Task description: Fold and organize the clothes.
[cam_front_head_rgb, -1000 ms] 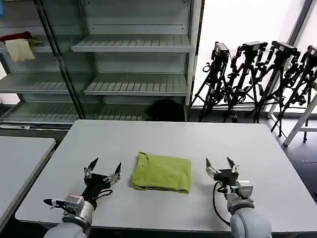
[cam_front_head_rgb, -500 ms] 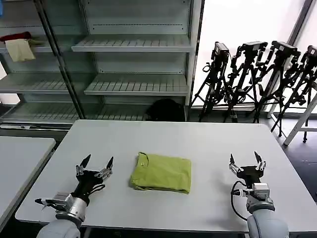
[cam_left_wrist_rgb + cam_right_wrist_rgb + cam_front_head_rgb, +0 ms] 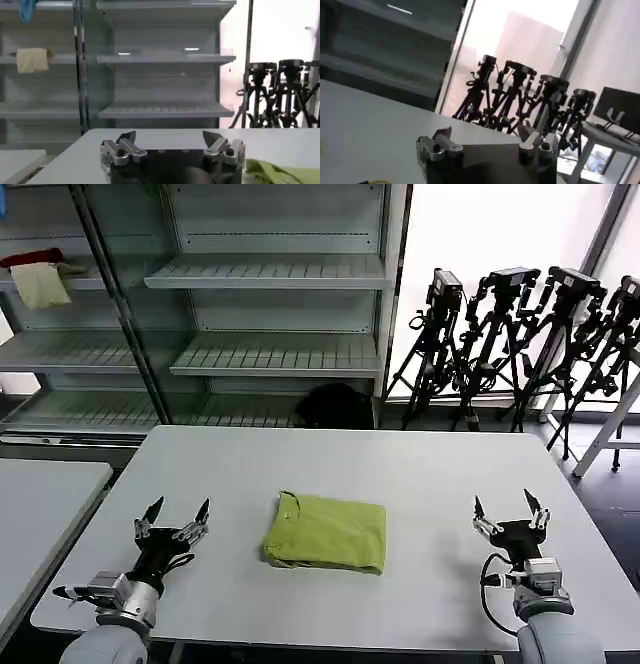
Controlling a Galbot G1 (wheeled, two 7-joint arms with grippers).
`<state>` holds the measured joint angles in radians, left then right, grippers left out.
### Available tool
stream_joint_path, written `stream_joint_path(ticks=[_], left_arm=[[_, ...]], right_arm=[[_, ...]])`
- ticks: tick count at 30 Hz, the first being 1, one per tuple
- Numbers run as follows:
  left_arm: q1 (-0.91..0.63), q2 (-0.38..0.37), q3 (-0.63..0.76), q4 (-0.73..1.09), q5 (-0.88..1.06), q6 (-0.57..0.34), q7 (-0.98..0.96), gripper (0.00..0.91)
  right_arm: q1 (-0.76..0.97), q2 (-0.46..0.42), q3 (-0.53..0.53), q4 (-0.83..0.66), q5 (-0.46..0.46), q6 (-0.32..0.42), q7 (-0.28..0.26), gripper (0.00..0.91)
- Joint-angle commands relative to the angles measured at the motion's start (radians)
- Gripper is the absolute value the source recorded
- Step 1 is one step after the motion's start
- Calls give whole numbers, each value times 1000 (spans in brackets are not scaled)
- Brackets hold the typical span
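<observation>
The lime-green T-shirt (image 3: pixel 326 532) lies folded into a compact rectangle on the white table (image 3: pixel 350 464), a little toward the near edge, with its collar end turned to the robot's left side. It sits between the two claws and touches neither of them.

The left gripper (image 3: pixel 173 518) is to the left of the shirt, well apart from it, close to the near left corner of the table. Its fingers are spread wide and point away from the robot, and nothing is between them. In the left wrist view the two fingertips (image 3: pixel 126 137) stand far from each other over the table, and a corner of the green shirt (image 3: pixel 280 172) shows just beyond the finger on that side.

The right gripper (image 3: pixel 511 514) is on the other side of the shirt, also well apart from it, near the right edge of the table. Its fingers are spread open too and hold nothing. In the right wrist view its fingertips (image 3: pixel 442 134) are far apart over bare table.

Behind the table stands a metal shelf unit (image 3: pixel 270 284), and on one shelf far to the left lie a cream cloth (image 3: pixel 40 284) and a red cloth (image 3: pixel 32 257). To the right of the shelves a group of black tripods (image 3: pixel 520 344) stands by the bright window.
</observation>
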<state>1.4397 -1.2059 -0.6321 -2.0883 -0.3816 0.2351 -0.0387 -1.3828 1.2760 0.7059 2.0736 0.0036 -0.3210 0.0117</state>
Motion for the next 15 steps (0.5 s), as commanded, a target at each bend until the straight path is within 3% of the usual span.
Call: stream_joint_path(ticks=[1,9,15], left_arm=[[3,17,-10,18,13,-20,-11,907],[3,9,15,40,44,-22,-11,907],[2,23,9,48,36,-47,-34,907]], right_arm=[[-19,-35,17,19,73,-1,-51,907],[-22,-40,29,11,108,45,-83,907],[-13,-30,24,-7,151,36,-25,907]])
